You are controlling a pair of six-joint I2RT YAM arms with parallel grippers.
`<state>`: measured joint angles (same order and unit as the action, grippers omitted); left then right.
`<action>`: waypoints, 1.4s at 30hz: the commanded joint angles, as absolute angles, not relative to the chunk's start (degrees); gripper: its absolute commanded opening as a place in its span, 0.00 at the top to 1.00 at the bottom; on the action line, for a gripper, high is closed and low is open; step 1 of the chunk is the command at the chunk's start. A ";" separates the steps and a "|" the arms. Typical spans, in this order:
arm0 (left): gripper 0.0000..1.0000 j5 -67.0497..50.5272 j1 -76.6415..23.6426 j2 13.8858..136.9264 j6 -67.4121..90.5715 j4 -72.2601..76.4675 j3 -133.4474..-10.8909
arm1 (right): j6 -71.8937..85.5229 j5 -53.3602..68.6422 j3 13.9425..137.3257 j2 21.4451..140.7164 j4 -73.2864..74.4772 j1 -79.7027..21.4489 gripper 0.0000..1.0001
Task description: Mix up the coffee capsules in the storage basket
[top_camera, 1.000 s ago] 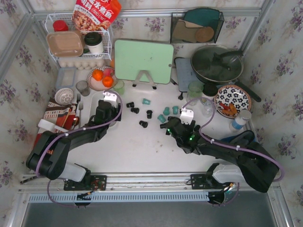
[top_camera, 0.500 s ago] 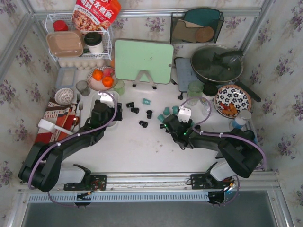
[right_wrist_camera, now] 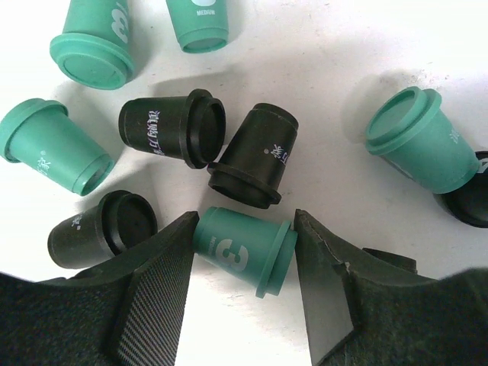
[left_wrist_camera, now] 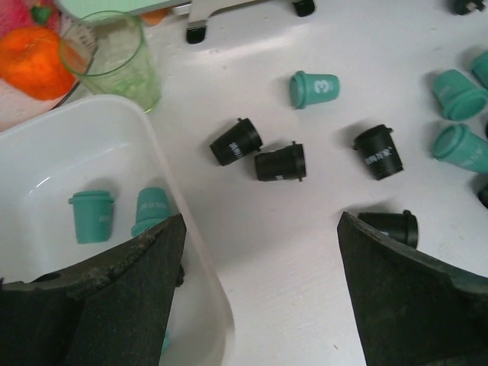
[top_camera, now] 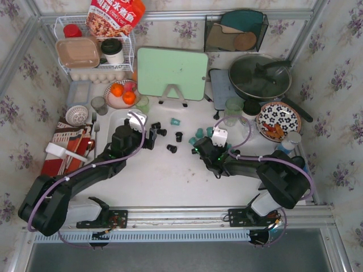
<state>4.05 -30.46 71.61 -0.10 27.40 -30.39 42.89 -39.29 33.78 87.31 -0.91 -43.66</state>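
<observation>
The white storage basket (left_wrist_camera: 164,171) fills the left of the left wrist view and holds at least three teal capsules (left_wrist_camera: 91,216) and a black one; in the top view the basket (top_camera: 112,120) is mostly under the left arm. My left gripper (top_camera: 149,136) is open and empty at the basket's right wall. Black capsules (left_wrist_camera: 280,162) and teal capsules (left_wrist_camera: 313,88) lie scattered on the table beyond it. My right gripper (top_camera: 197,149) is closing on a teal capsule marked 3 (right_wrist_camera: 242,249) lying on the table, its fingers (right_wrist_camera: 152,297) touching both ends. Black capsules (right_wrist_camera: 255,156) and teal capsules (right_wrist_camera: 415,149) crowd around it.
A translucent green cup (left_wrist_camera: 114,57) and a plate of oranges (top_camera: 121,93) stand just behind the basket. A green cutting board on a stand (top_camera: 173,72), a pan (top_camera: 260,76), a patterned plate (top_camera: 278,120) and a wire rack (top_camera: 93,51) line the back.
My left gripper has swung right, from over the basket to its right wall. My right gripper has lowered into the capsule cluster and stopped around the teal capsule.
</observation>
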 commanded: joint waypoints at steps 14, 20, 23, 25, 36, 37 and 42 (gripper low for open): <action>0.01 -30.28 -34.54 70.72 -14.66 33.77 -29.94 | 14.94 -18.56 28.88 65.54 -8.34 -43.74 0.54; 0.01 -37.32 -35.16 73.47 -9.65 31.20 -34.22 | -1.74 -8.08 21.32 50.49 -15.93 -45.95 0.59; 0.01 -35.31 -35.11 75.43 -3.02 22.60 -39.97 | -7.99 -5.45 16.69 43.97 -22.99 -46.49 0.60; 0.01 -35.14 -35.15 76.59 -1.74 18.39 -43.20 | -13.23 -1.72 14.48 40.83 -26.08 -46.62 0.60; 0.01 -40.91 -35.84 76.59 2.30 26.21 -40.96 | -38.31 9.37 8.87 37.87 -36.25 -47.20 0.56; 0.03 -41.49 -36.08 76.29 2.22 26.62 -40.81 | -39.33 9.54 8.68 38.24 -36.72 -47.28 0.56; 0.12 -45.36 -37.56 76.09 2.62 27.77 -41.32 | -42.78 10.95 8.47 40.14 -37.57 -47.57 0.55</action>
<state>-40.60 -36.62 76.34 1.63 24.10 -40.86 -37.15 8.67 8.47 39.09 -33.04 -47.20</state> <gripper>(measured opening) 0.898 0.564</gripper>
